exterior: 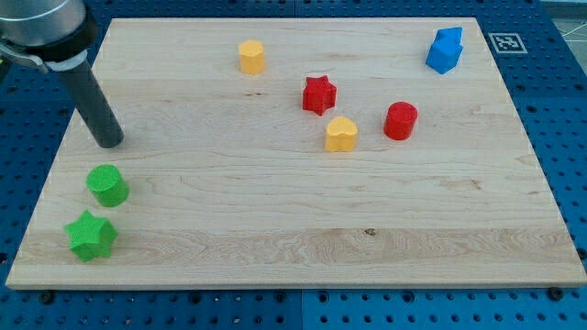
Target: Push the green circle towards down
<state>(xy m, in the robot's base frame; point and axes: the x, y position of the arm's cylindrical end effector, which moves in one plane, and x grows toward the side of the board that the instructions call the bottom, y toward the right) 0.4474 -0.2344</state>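
Green circle [107, 185] below my tip [110, 141]

A pale wooden surface [303, 229] is lying under even light on a blue perforated base [559, 128]; a small black-and-white marker [506, 42], possibly a fiducial tag, is sitting past its top right corner.

rod: straight, dark grey | collar: pale ring | my tip [110, 142]: blunt

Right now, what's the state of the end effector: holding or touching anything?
No gripper, only a rod. My tip holds nothing; it sits just above the green circle towards the view's top, apart from it.
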